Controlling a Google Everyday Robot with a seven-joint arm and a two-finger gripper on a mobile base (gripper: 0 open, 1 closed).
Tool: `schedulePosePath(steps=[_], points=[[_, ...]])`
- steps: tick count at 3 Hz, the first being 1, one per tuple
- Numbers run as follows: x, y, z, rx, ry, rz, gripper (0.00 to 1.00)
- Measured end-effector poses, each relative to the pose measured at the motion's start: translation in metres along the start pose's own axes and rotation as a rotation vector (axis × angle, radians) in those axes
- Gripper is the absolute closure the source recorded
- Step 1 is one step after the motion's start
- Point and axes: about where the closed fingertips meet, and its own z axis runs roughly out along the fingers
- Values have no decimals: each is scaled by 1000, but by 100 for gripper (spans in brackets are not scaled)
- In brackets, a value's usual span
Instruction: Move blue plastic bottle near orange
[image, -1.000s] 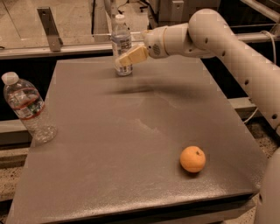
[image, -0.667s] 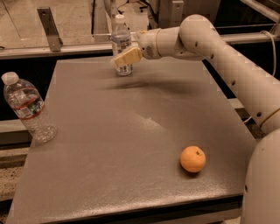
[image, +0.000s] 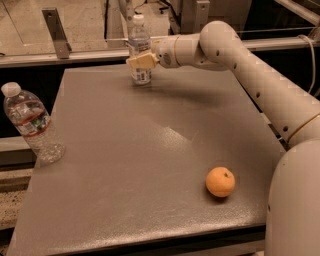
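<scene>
The blue plastic bottle (image: 139, 42) stands upright at the far edge of the grey table (image: 145, 155), with a white cap and a printed label low on it. My gripper (image: 141, 61) is at the bottle's middle, reaching in from the right, and overlaps it in the camera view. The orange (image: 220, 181) lies near the table's front right, far from the bottle.
A clear ribbed bottle with a red-banded label (image: 32, 125) stands at the table's left edge. My arm (image: 250, 65) spans the table's right side. A metal bracket (image: 56, 32) and a rail lie behind the table.
My gripper has moved slightly left, further onto the blue bottle. The bottle, the orange and the ribbed bottle have not moved.
</scene>
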Motion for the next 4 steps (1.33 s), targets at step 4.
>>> schedulePosePath(steps=[4], points=[[-31, 41, -117, -65, -32, 2, 100]])
